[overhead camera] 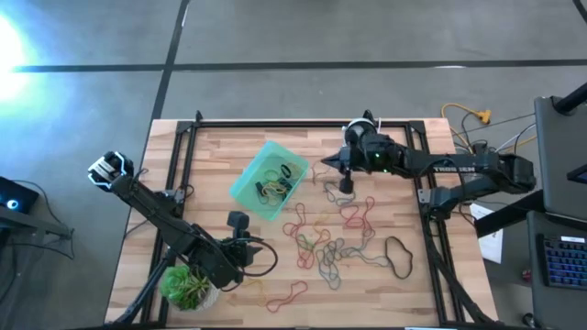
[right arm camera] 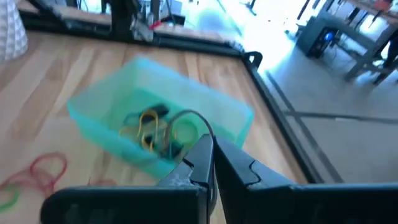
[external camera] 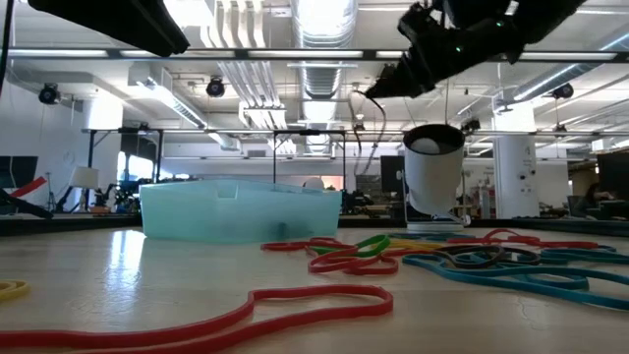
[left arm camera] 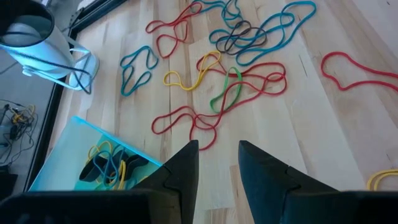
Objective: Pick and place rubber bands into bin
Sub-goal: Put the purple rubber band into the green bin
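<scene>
Right claw hangs just beside the bin, on the side facing the band pile, seen from above; the rubber bands lie scattered on the tabletop past that claw from the bin, and a few rest inside it. Left claw waits near the bin's other end, by a potted plant

Level with the tabletop, the bin stands behind red and blue bands

Left wrist camera: its fingers are spread apart with nothing between, bands beyond the bin's corner

Right wrist camera: the claw is pinched closed on a thin grey band, raised beside the bin
</scene>
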Robot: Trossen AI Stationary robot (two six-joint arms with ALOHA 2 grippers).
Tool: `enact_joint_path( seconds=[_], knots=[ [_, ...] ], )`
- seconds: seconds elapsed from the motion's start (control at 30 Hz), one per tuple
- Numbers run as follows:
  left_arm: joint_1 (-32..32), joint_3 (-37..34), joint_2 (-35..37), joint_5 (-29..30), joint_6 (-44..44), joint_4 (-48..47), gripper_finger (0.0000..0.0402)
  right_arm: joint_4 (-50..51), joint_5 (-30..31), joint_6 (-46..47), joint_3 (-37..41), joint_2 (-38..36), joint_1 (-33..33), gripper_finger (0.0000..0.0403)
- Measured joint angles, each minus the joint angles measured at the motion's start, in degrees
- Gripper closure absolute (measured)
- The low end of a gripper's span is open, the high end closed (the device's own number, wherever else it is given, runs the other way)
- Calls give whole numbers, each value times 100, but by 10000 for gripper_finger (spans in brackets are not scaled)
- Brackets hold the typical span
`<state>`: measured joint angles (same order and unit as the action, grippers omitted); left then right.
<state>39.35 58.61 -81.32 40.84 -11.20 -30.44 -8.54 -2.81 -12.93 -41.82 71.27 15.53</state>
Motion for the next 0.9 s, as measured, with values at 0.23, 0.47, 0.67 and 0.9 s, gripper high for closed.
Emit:
enact_joint_path(
  seconds=[0.23,0.47,0.67,0.9],
  knots=[
    [0,0,0,2,2,1,304,5,-25,-21,-1126,1151,0,394],
    [0,0,0,0,-5,0,304,721,-74,-170,-2455,2678,70,394],
    [0,0,0,0,0,0,304,1419,-183,79,-3360,3660,227,394],
    [0,0,0,0,2,-4,304,1663,-929,323,-3715,4038,355,358]
  ],
)
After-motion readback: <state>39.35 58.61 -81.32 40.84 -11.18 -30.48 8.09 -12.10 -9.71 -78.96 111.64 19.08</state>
